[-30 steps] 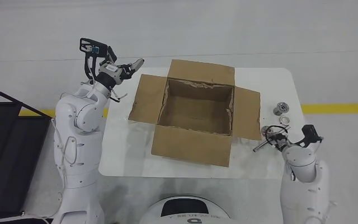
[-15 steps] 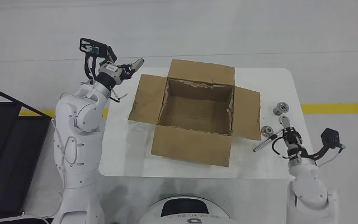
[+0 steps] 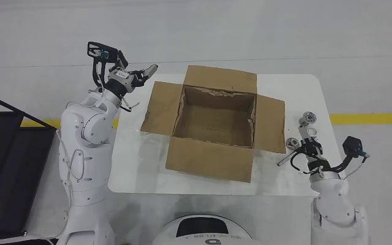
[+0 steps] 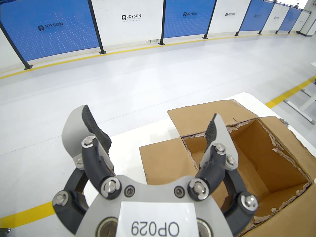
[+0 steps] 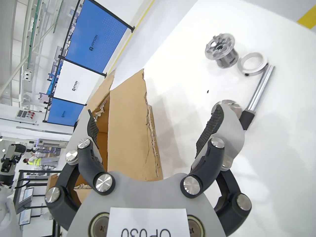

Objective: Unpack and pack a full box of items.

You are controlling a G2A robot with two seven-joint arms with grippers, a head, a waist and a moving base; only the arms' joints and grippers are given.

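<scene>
Brown corrugated cardboard box (image 3: 214, 125) open at centre frame on a white table (image 3: 141, 171), both grippers spread wide.

One box, four flaps folded outward, inner rim ragged and torn, smooth brown floor visible inside. Glossy tabletop with rounded corners. At upper left of the top view, off the box's far-left corner, left gripper (image 4: 150, 112): ribbed black pads on pale grey fingers, held far apart. At lower right, beyond the right flap, right gripper (image 5: 155, 115), likewise splayed with nothing between the pads. Just ahead of it, close together on the table: one flanged metal spool (image 5: 221, 50), one plain flat ring (image 5: 252, 64) just beside it, one polished rod (image 5: 261, 85) with a black collar partway along it, and one round metal piece (image 5: 230, 104) partly hidden behind a finger.
</scene>
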